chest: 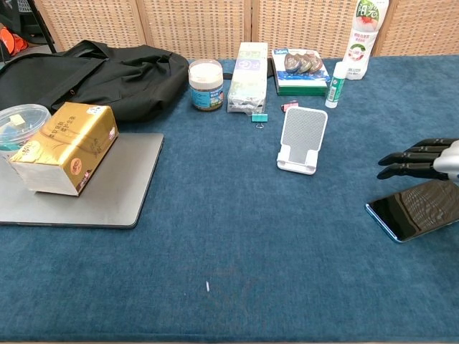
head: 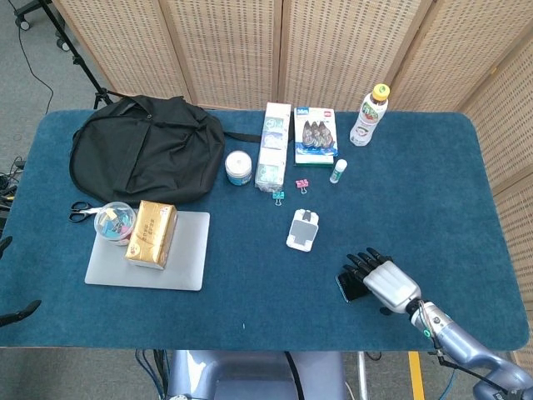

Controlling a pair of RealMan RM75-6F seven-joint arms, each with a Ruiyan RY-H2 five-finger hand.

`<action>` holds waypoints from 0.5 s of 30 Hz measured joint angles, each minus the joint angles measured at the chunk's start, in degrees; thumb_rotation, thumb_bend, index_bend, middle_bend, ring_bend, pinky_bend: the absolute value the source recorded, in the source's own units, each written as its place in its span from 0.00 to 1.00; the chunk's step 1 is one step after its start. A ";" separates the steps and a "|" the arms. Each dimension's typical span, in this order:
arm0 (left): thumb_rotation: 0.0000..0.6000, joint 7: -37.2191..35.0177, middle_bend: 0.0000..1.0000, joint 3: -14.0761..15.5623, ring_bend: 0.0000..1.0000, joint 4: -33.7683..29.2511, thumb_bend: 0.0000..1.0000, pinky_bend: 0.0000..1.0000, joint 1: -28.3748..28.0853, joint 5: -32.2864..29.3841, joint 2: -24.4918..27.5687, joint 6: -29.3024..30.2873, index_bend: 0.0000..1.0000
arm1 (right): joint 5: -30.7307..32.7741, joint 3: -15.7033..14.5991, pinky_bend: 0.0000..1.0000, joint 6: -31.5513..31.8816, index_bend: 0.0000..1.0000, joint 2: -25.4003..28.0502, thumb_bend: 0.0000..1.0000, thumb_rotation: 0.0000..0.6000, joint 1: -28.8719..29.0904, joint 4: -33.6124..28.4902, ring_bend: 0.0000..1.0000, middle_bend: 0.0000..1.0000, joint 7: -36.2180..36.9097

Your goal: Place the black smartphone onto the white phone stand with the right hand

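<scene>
**Right robot hand above phone, nothing held**

The right robot hand (head: 380, 279) hangs over the black phone (chest: 419, 208), fingers (chest: 409, 161) extended and spread, holding nothing; in the chest view a gap shows between fingers and phone. The phone lies flat on the blue worktop (head: 416, 200) near its front right. The white stand (head: 303, 229) sits upright, apart to the left and further back, with bare cloth between. Behind the stand: binder clips (head: 289, 188), glue stick (head: 337, 172), bottle (head: 369, 115). A left fingertip (head: 18, 315) shows at the far edge; its state cannot be told.
</scene>
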 measured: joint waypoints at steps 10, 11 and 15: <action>1.00 0.38 0.00 -0.07 0.00 -0.17 0.00 0.00 -0.12 -0.36 -0.11 -0.31 0.00 | 1.50 -0.34 0.05 0.08 0.09 -4.64 0.00 1.00 1.26 4.42 0.00 0.01 0.06; 1.00 0.41 0.00 -0.10 0.00 -0.17 0.00 0.00 -0.12 -0.40 -0.13 -0.29 0.00 | 1.41 -0.51 0.06 0.16 0.11 -5.09 0.00 1.00 1.34 4.94 0.00 0.02 0.26; 1.00 0.50 0.00 -0.10 0.00 -0.19 0.00 0.00 -0.16 -0.48 -0.15 -0.41 0.00 | 0.95 -1.18 0.07 0.45 0.14 -6.46 0.00 1.00 1.64 6.60 0.01 0.04 1.23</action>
